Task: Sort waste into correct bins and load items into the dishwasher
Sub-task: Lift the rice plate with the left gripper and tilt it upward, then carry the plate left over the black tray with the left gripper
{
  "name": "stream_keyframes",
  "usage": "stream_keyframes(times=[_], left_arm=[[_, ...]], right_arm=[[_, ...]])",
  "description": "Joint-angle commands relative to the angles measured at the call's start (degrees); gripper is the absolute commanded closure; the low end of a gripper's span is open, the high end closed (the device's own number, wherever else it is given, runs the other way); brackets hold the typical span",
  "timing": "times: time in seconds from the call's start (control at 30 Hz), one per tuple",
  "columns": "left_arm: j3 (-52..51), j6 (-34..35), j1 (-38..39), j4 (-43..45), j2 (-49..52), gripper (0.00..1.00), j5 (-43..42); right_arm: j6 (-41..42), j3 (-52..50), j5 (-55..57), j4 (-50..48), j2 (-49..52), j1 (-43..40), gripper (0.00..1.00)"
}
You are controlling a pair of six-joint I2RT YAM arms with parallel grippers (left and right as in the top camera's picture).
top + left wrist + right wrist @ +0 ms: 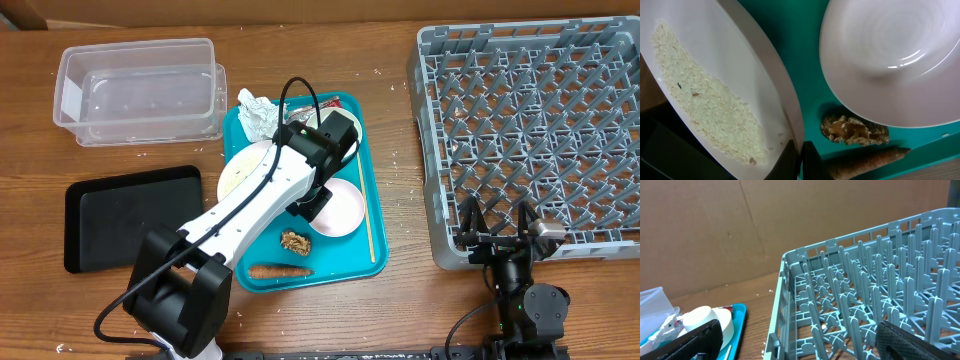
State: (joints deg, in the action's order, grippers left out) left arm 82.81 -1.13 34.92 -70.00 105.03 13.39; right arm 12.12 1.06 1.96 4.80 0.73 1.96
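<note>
On the teal tray (372, 215) lie a white plate (240, 172) strewn with rice (710, 110), a white bowl (340, 210), a crumpled napkin (257, 113), a brown food lump (295, 242) and a carrot (280, 271). My left gripper (800, 161) is shut on the plate's rim between plate and bowl (890, 55); the plate looks tilted. The lump (855, 131) and carrot (872, 160) lie just beyond its fingers. My right gripper (497, 225) stands open at the front edge of the grey dish rack (530, 130), holding nothing. The clear tub (140, 90) and black tray (130, 215) sit to the left.
A thin wooden stick (368, 215) lies along the teal tray's right side. A scrap of red wrapper (336, 101) shows at the tray's far end. Rice grains are scattered on the table by the rack. The rack's rows of pegs spread ahead of the right gripper (800, 347).
</note>
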Motion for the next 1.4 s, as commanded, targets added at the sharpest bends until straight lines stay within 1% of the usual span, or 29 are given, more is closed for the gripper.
stream_keyframes(times=[0.0,0.1,0.23,0.43,0.63,0.8,1.0,1.2,1.37], left_arm=[[2.71,1.57,0.7,-0.26,0.15,0.96,2.29],[3.1,2.1,1.31,-0.39,0.15,0.96,2.4],[3.52,5.97,1.81,-1.33,0.15,0.96,4.07],[4.02,9.4,1.6,-2.73,0.15,0.96,6.1],[6.49,11.54,1.16,-4.81,0.15,0.96,7.23],[8.81,15.47,0.02,-7.19,0.15,0.96,10.21],[9.99,18.93,-3.37,-8.87,0.15,0.96,10.16],[10.01,19.41,-8.15,-9.35,-0.37,0.96,10.08],[10.01,19.61,-13.18,-8.63,-1.25,0.96,6.47]], right_arm=[[-0.17,-0.59,0.74,-0.2,-0.57,0.24,0.0],[-0.17,-0.59,0.74,-0.2,-0.57,0.24,0.0],[-0.17,-0.59,0.74,-0.2,-0.57,0.24,0.0],[-0.17,-0.59,0.74,-0.17,-0.57,0.24,0.0],[-0.17,-0.59,0.74,-0.2,-0.57,0.24,0.0],[-0.17,-0.59,0.74,-0.17,-0.57,0.24,0.0],[-0.17,-0.59,0.72,-0.2,-0.57,0.24,0.0],[-0.17,-0.59,0.74,-0.17,-0.57,0.24,0.0],[-0.17,-0.59,0.74,-0.17,-0.57,0.24,0.0]])
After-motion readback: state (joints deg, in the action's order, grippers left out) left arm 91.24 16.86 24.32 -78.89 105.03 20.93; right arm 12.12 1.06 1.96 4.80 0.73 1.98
